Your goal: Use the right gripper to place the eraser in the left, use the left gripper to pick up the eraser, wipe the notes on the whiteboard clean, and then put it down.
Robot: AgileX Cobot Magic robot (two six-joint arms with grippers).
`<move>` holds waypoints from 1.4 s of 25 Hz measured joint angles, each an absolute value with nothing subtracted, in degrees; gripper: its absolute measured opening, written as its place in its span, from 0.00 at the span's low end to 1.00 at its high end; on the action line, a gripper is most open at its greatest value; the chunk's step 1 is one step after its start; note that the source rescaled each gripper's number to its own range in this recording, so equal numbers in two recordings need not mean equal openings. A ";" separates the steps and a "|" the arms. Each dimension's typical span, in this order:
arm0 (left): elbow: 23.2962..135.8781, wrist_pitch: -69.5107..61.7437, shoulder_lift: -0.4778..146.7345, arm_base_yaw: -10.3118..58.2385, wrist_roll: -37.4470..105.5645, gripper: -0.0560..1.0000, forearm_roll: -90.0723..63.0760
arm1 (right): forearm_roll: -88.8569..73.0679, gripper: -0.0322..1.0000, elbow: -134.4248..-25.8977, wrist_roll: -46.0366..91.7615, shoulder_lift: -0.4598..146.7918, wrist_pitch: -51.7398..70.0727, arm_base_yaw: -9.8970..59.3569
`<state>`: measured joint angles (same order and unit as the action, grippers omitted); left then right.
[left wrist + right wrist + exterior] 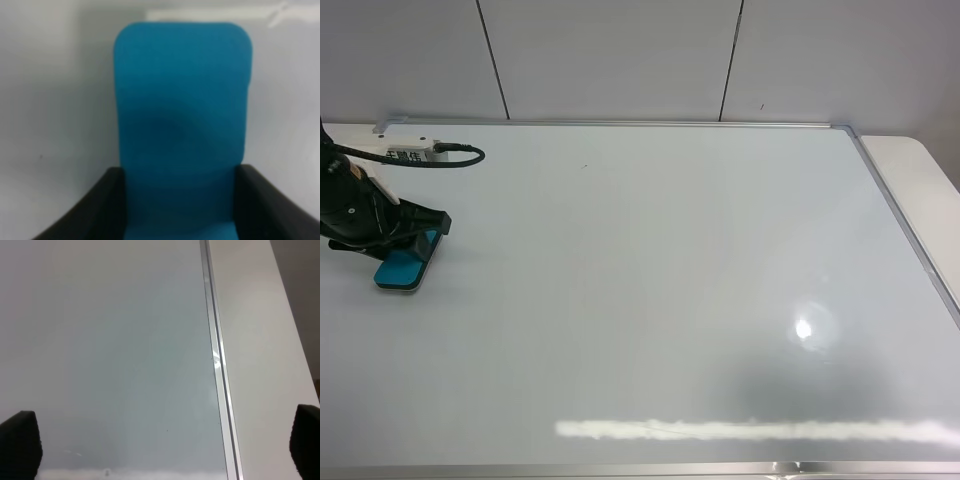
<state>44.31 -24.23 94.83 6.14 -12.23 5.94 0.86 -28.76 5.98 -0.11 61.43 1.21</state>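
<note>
We see the blue eraser (400, 268) lying flat on the whiteboard (650, 290) near its left edge, with the left tool (426, 237) at its far end. From the left wrist camera, the 2 dark fingers (100, 210) of that tool sit on either side of the eraser (182, 115) and grip it. The right tool (165, 442) hangs with its 2 fingertips (20, 442) spread wide and nothing between them, above the whiteboard's (110, 350) metal frame edge (217, 365). A white part of the left arm with a black cable (460, 152) is above the board's far left corner.
</note>
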 joint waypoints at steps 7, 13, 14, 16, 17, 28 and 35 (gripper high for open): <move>44.32 -24.49 94.83 6.21 -12.00 0.22 4.56 | 0.86 1.00 -28.76 5.98 -0.11 61.43 1.21; 44.32 -24.55 94.83 8.12 -11.93 0.95 3.34 | 0.86 1.00 -28.76 5.98 -0.11 61.43 1.21; 44.32 -24.55 94.83 8.17 -11.93 0.97 3.20 | 0.86 1.00 -28.76 5.98 -0.11 61.43 1.21; 44.32 -24.72 94.83 8.17 -11.93 0.99 3.08 | 0.86 1.00 -28.76 5.98 -0.11 61.43 1.21; 44.32 -24.72 94.83 8.17 -11.93 1.00 3.01 | 0.86 1.00 -28.76 5.98 -0.11 61.43 1.21; 44.32 -25.08 94.83 8.17 -11.98 1.00 1.43 | 0.86 1.00 -28.76 5.98 -0.11 61.43 1.21; 44.37 -25.58 94.83 8.17 -11.98 1.00 1.44 | 0.86 1.00 -28.76 5.98 -0.11 61.43 1.21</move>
<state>44.37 -25.58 94.83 8.17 -11.98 1.44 0.86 -28.76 5.98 -0.11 61.43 1.21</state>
